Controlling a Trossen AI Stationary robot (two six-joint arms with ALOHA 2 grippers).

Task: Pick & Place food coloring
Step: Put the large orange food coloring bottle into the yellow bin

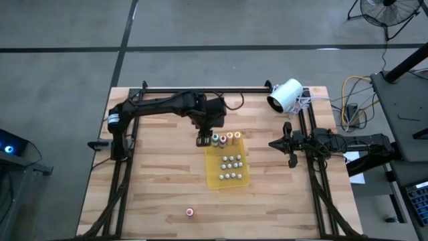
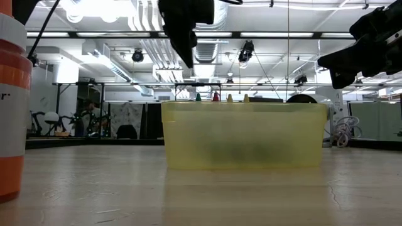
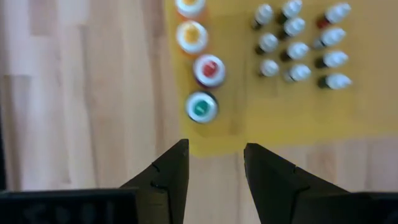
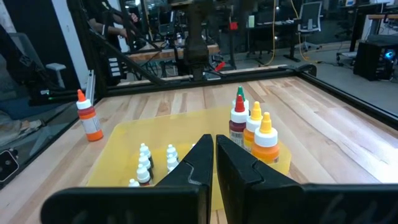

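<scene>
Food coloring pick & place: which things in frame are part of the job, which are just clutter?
Job:
- four taller colour-capped bottles
- small white-capped bottles
- yellow translucent tray under them
- lone orange-capped bottle on the wood
- left gripper, open beside the tray

Lying about:
- white cylindrical device
- right gripper, shut, parked

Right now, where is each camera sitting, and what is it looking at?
High: above, straight down on the table; both arms show.
Low: table height, facing the yellow tray; arms overhead.
Left wrist: above the tray, over the open left gripper.
Right wrist: beside the tray, past the shut right gripper.
Shared: the teal-topped bottle.
</scene>
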